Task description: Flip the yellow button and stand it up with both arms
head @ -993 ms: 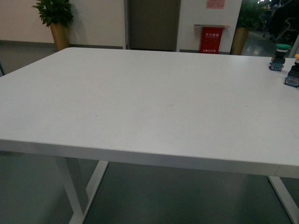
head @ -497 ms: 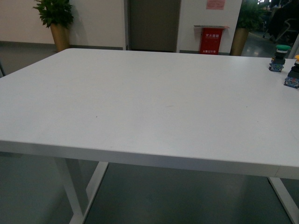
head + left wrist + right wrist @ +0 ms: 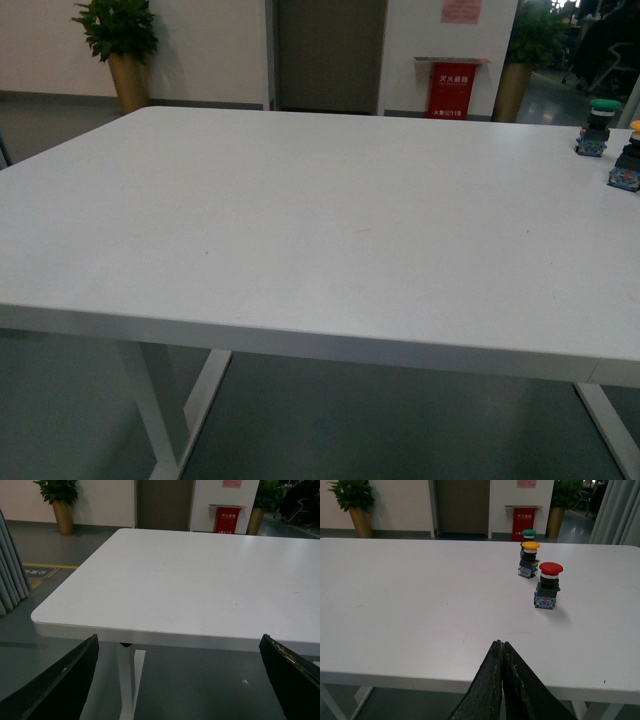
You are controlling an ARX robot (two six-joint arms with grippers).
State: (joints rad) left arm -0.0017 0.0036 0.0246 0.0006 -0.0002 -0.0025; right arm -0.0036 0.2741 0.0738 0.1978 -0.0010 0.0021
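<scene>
**Three Buttons on a Big White Table**

Nothing on the table has moved since a second ago; only my front camera's picture has slid a tiny bit, so the far edge of the table sits a little lower than before.

In my front view the table [image 3: 300, 220] is flat, smooth and white, with a thin rounded edge and white metal legs. Way over on my right side stands the green button [image 3: 597, 125], with a round green cap on a boxy black-and-blue bottom. Just beside it, cut off by the picture's edge, is the yellow button [image 3: 629, 160].

My right wrist view shows it better. The yellow button [image 3: 529, 560] stands upright, cap on top. Its cap is round like a mushroom, with a black neck and a blocky blue-and-black base. The green one is right behind it, partly hidden. A red button [image 3: 548, 585] of the same shape stands near them, closer to me, not touching.

My right gripper [image 3: 501, 652] is low, near the table's front edge, well apart from the buttons. Its two black, scuffed fingers are pressed together with nothing between them.

My left gripper [image 3: 177, 680] hangs below the table's near edge. Its dark fingers [image 3: 65, 680] are spread wide apart and hold nothing.
</scene>
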